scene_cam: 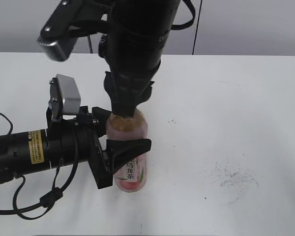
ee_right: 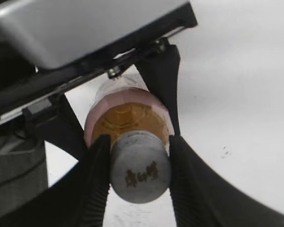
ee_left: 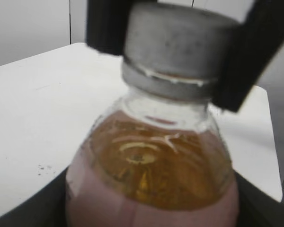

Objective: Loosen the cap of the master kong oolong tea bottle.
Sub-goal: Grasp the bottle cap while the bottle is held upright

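The master kong oolong tea bottle [scene_cam: 130, 162] stands upright on the white table, amber tea inside, with a pink-and-white label. My left gripper [scene_cam: 119, 156] comes in from the left and is shut on the bottle's body; the left wrist view shows the bottle [ee_left: 151, 175] filling the jaws. My right gripper [scene_cam: 125, 109] comes down from above and is shut on the grey-white cap, which is hidden in the exterior view. The right wrist view shows the cap [ee_right: 140, 166] with a dark mark on top, clamped between both fingers. The cap [ee_left: 177, 52] also shows in the left wrist view, with black fingers on either side.
The white table [scene_cam: 236, 108] spreads around the bottle. Faint dark scuff marks [scene_cam: 233, 178] lie on its surface at the right. A black cable [scene_cam: 19, 204] loops by my left arm at the lower left.
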You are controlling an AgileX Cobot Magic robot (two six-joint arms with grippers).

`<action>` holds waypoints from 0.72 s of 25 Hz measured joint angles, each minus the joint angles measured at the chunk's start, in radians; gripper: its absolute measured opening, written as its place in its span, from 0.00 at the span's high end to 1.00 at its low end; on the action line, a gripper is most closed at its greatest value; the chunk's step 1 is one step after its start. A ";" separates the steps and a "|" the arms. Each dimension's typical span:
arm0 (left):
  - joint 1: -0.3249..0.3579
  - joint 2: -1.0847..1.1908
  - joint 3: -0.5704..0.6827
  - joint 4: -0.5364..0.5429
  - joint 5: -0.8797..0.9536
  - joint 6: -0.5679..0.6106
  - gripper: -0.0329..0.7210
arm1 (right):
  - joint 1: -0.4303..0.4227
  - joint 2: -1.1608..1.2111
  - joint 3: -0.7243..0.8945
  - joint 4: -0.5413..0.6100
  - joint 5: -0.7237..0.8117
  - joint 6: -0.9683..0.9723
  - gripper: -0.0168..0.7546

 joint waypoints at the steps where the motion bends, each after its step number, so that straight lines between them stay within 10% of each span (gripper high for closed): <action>1: 0.000 0.000 0.000 0.001 0.000 0.001 0.37 | 0.000 0.000 -0.001 0.003 0.001 -0.111 0.62; 18: -0.002 0.000 -0.002 -0.006 0.005 0.000 0.37 | 0.002 -0.002 -0.002 0.017 0.012 -1.528 0.61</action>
